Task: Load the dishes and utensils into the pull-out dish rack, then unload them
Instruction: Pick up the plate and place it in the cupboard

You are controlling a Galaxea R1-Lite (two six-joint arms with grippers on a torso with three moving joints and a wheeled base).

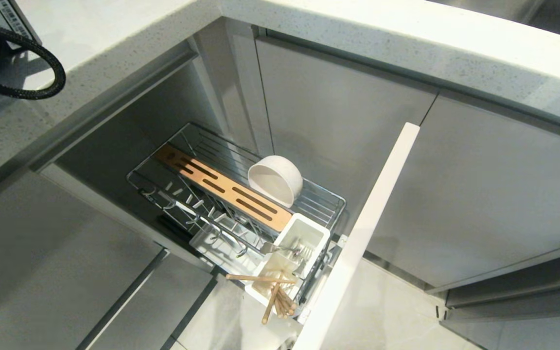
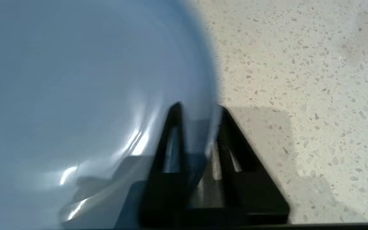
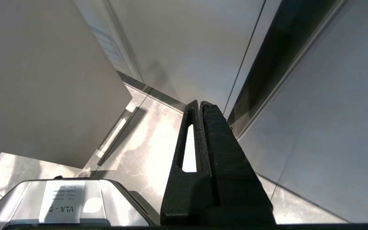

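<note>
The left gripper (image 2: 198, 110) pinches the rim of the light-blue plate (image 2: 85, 89), which fills the left of the left wrist frame over the speckled counter (image 2: 299, 64). The rack (image 1: 241, 194) (bowl (image 1: 276, 179) already loaded) sits mid-frame in the head view. The right gripper (image 3: 200, 103) hangs closed and empty.

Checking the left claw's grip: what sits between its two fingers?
The rim of the light-blue plate, seen in the left wrist view; the left claw pinches it over the speckled counter.
</note>
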